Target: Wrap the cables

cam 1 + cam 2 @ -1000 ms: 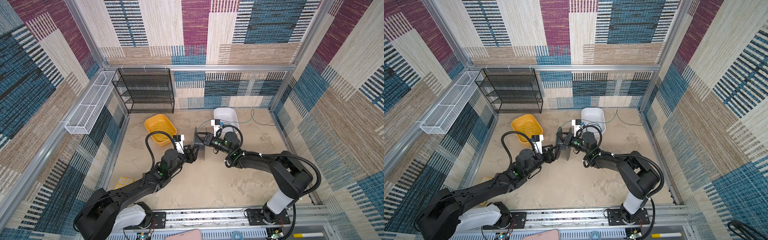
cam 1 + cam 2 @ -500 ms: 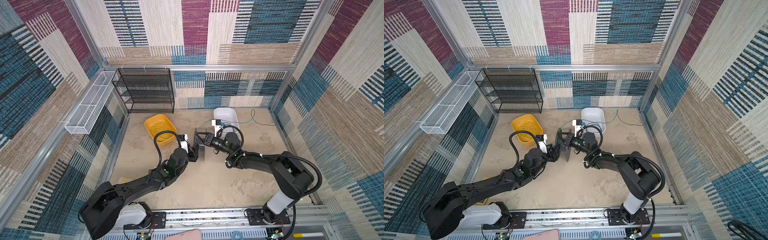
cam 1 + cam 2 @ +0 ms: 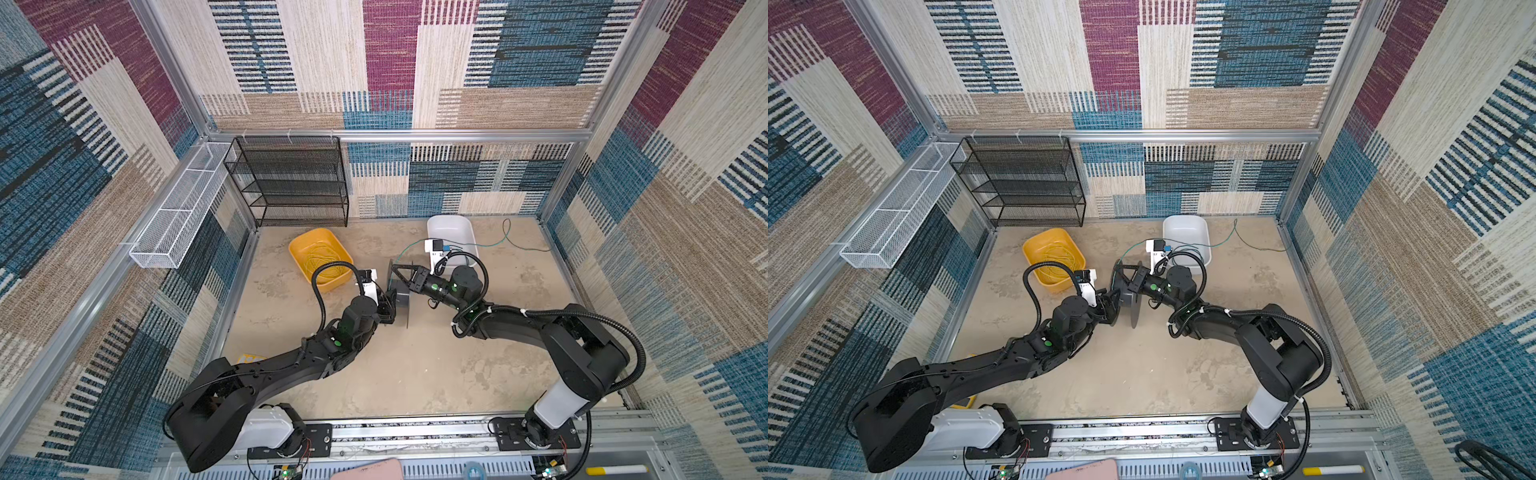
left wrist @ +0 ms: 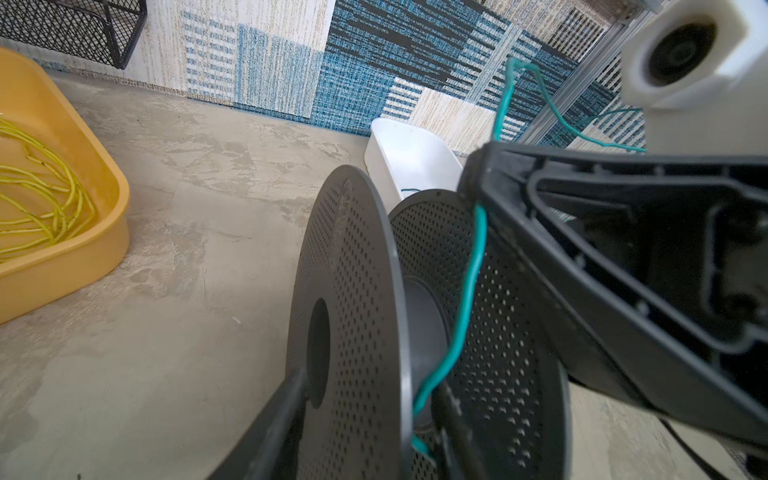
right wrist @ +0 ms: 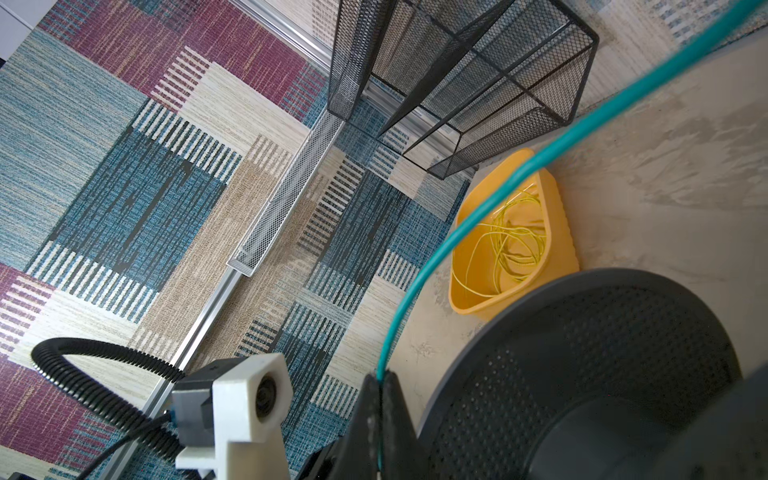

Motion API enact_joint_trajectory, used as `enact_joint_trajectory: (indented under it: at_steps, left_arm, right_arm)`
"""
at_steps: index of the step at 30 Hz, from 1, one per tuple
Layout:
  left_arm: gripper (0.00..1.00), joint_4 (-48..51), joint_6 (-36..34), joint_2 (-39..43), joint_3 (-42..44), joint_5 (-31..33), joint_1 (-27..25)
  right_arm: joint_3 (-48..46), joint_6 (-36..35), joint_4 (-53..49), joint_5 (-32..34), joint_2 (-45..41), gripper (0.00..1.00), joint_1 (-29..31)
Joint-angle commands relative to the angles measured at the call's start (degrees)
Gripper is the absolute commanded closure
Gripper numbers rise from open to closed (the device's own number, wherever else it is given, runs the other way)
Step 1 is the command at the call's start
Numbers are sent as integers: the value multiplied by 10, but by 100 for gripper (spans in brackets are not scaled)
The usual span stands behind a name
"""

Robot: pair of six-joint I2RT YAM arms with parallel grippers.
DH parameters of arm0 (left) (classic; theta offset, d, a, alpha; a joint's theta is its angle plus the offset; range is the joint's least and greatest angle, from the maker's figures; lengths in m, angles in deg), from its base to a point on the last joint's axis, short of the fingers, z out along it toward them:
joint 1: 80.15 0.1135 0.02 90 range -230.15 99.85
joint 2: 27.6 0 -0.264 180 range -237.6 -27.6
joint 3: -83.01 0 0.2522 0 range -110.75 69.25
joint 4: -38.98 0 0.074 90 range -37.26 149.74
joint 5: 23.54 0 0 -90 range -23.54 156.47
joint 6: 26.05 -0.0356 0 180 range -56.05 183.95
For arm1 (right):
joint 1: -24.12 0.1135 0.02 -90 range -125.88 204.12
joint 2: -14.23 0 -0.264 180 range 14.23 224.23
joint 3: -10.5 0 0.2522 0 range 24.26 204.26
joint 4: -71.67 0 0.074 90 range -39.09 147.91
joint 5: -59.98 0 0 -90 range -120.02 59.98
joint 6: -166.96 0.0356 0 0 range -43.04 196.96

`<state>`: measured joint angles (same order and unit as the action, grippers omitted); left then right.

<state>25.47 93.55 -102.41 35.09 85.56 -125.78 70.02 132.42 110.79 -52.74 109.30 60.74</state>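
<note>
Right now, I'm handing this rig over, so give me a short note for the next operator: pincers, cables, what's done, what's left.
Right pincer: shut on the teal cable.
Left pincer: astride the spool's near flange; grip unclear.
Cable runs from the hub up to the right pincer, then trails across the white bin onto the floor.
Done: cable end set at the hub; no turns visible.
Left: wind the loose length.

Teal cable (image 4: 467, 299); grey perf. spool (image 4: 353, 291); yellow bin (image 4: 83, 257); white tub (image 4: 411, 153).
</note>
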Motion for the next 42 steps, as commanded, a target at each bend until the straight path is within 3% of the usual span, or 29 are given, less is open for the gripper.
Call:
enact_joint_trajectory:
  at_steps: [1, 9, 30, 36, 42]
  left_arm:
    - [50, -26, -3, -7, 2, 4, 0]
    - [54, -48, 5, -26, 2, 3, 0]
    - [84, -128, -40, -47, 25, 9, 1]
    - [98, -122, -56, -34, 28, -1, 0]
    - [90, -114, -68, -26, 26, 2, 0]
  right_arm:
    - [-3, 4, 24, 1, 0, 100, 0]
    - [-20, 16, 38, 0, -1, 100, 0]
    - [-16, 20, 41, -6, 9, 100, 1]
    - [-15, 19, 38, -8, 9, 100, 1]
    - [-15, 19, 39, -8, 13, 100, 1]
